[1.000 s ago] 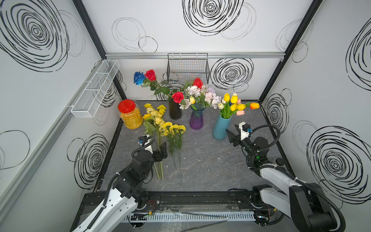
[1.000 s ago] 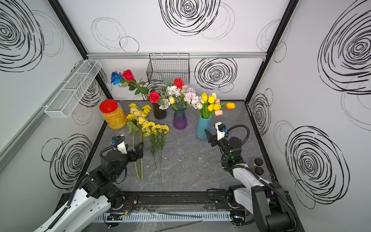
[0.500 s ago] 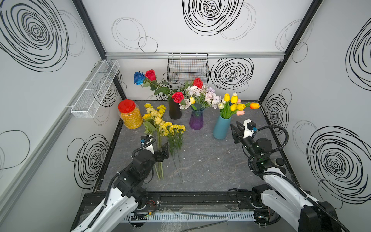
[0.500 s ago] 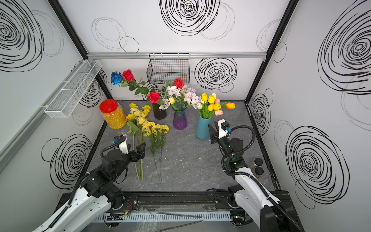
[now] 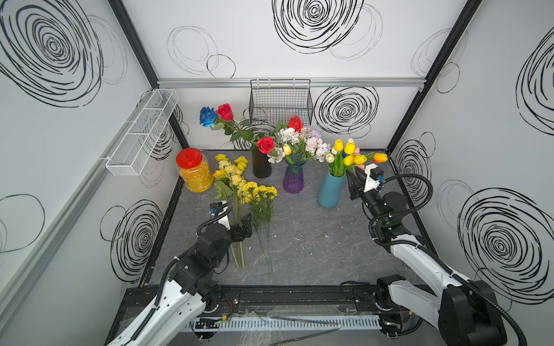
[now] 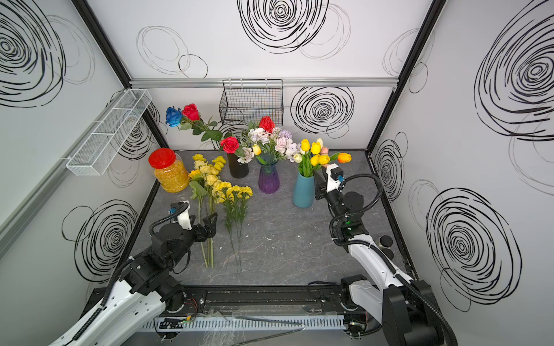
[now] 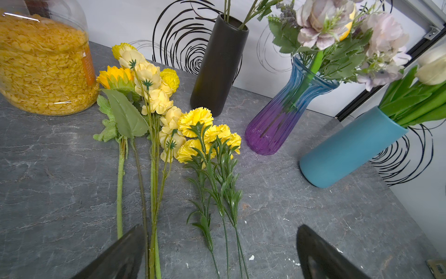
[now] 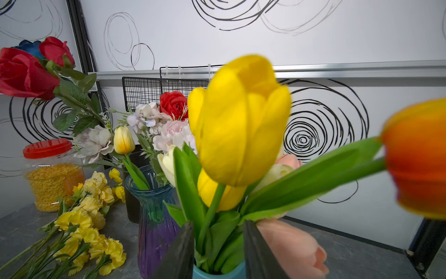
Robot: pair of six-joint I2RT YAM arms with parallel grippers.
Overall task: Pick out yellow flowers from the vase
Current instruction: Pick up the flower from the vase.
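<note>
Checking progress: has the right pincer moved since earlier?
Yes. The right pincer moved from beside the teal cylindrical vase up to its green tulip stems.

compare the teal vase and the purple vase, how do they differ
The teal vase is opaque with straight sides; the purple vase is see-through ribbed glass with a flared neck. The teal vase holds tulips; the purple vase holds mostly pale blooms. The right claw straddles stems at the teal vase's mouth; no claw is near the purple vase. Both stand upright on the table.
</note>
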